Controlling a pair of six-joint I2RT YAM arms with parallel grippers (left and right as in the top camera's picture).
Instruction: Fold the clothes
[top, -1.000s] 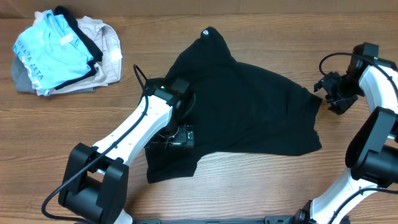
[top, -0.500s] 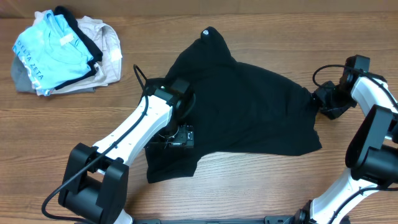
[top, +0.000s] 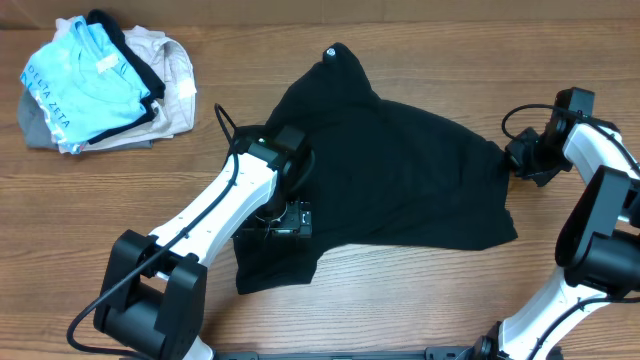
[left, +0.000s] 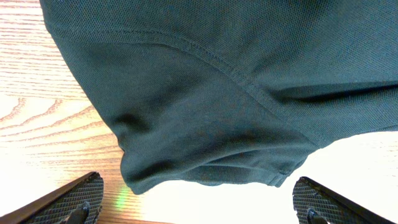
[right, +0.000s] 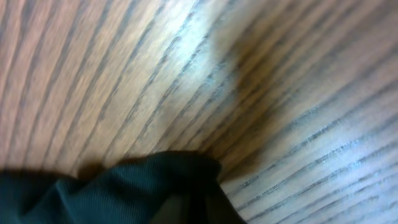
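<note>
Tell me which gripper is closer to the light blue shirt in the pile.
Left. The left gripper is over the black T-shirt, down and right of the light blue shirt; the right gripper is at that T-shirt's far right edge, much farther away.

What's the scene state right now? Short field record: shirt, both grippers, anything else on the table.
garment: black T-shirt, unfolded, rumpled on the table
left_arm: left gripper open, low over the shirt's near-left edge, holding nothing
right_arm: right gripper shut on the shirt's right edge
other: pile of clothes at the far left, apart from the shirt
fold_progress: none visible
</note>
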